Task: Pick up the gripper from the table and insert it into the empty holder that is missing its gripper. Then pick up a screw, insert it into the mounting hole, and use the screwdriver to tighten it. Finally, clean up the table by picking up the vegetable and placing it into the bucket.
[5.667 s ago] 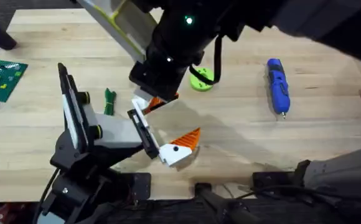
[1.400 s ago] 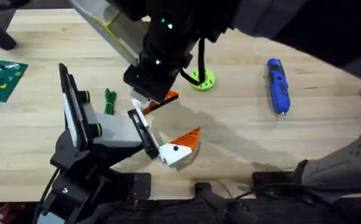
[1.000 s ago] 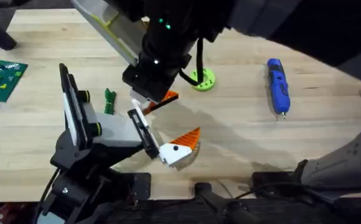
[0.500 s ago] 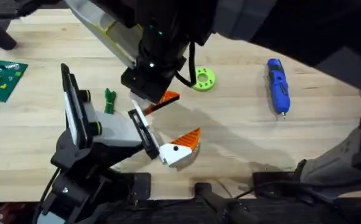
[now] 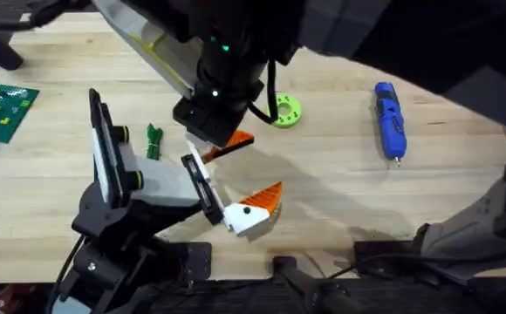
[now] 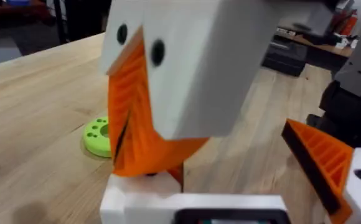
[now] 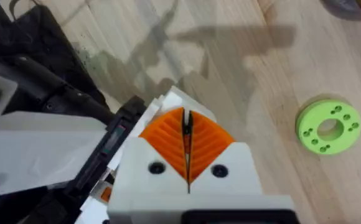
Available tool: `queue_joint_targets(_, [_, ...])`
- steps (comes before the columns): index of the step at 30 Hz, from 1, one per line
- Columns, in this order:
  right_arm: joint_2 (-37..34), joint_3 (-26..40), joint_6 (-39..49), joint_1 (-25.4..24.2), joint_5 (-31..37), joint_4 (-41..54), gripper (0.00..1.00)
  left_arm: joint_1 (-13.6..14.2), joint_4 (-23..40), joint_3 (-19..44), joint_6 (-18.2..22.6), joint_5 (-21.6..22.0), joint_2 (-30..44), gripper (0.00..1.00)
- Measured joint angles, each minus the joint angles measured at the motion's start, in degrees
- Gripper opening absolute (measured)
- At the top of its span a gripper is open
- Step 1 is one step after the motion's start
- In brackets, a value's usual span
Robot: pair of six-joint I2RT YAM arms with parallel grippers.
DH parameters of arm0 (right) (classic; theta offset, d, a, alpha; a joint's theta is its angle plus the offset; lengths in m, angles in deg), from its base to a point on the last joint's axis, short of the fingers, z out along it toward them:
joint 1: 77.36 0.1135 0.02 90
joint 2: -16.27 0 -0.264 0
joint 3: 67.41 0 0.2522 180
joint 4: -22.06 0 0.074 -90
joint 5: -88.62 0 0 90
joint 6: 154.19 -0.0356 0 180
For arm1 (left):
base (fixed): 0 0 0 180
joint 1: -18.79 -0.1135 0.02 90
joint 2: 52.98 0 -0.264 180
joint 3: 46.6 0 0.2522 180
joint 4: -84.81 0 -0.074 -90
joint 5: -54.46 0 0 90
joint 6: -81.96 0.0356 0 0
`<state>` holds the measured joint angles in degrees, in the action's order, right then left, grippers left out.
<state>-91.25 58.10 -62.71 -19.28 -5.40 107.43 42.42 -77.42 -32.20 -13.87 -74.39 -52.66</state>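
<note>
- Fronts the stand as a short black bar: the holder, with a matching wedge piece at its near end.
- Lies just beside the holder's far end, under the reaching arm: the gripper. Runs slantwise, orange tip aimed toward the green ring.
- Probably handles light, rigid and non-fragile; best pinched across the plain white block, not the ribbed wedge.
- Shows orange pads pressed together above the holder: the right gripper. Nothing is pinched.
</note>
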Motion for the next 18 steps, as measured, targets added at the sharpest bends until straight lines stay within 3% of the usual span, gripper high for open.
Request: queue_joint_targets(18, [0.0, 0.2, -1.8, 0.5, -0.3, 1.6, 0.007, 0.1, 0.0, 0.0, -0.2, -0.8, 0.1, 0.984])
